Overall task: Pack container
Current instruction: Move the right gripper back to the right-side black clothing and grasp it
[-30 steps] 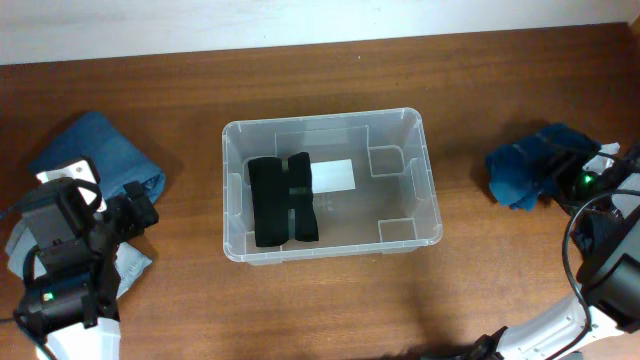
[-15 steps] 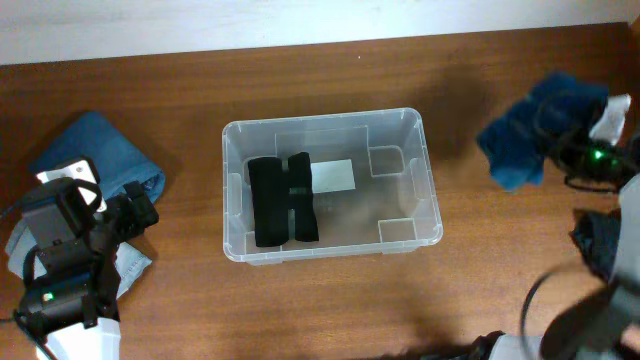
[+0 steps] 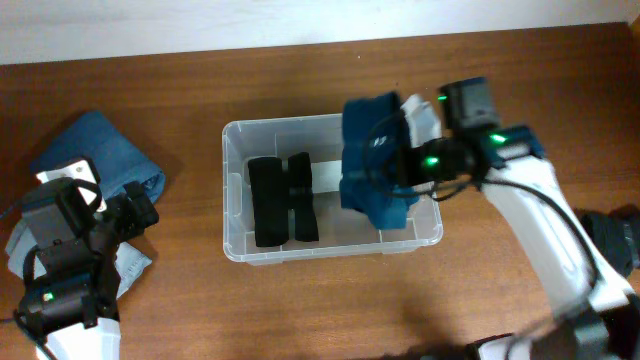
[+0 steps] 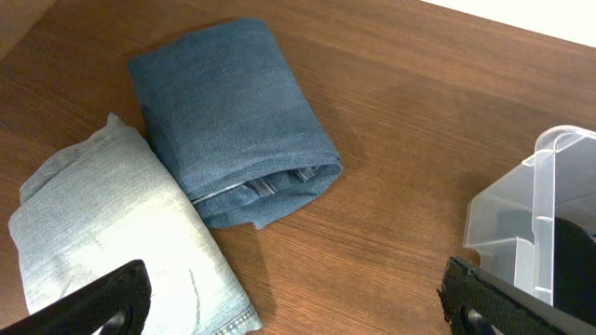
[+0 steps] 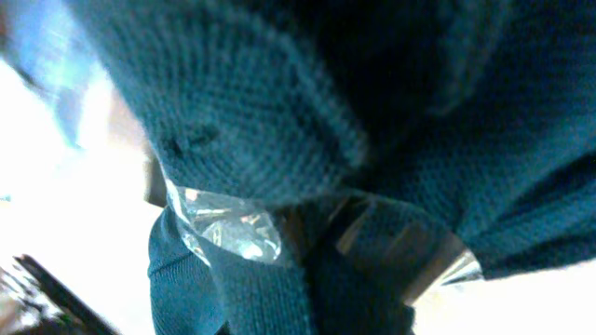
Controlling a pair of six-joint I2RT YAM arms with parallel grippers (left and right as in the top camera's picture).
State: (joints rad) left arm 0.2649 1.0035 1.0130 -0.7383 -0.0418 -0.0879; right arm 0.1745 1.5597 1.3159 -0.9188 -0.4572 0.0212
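Table [image 3: 150, 90]: 1 container [image 3: 232, 190], 1 teal knit [image 3: 372, 160], 2 folded jeans [image 4: 233, 130] [image 4: 121, 242].

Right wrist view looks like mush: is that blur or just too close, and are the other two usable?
Right wrist: too close, the teal knit garment fills it, soft, with blown-out white at the left edge. Overhead: the container is sharp, the right arm smeared in its lower part. Left wrist: crisp on the darker folded jeans, the paler ones washed out to white.
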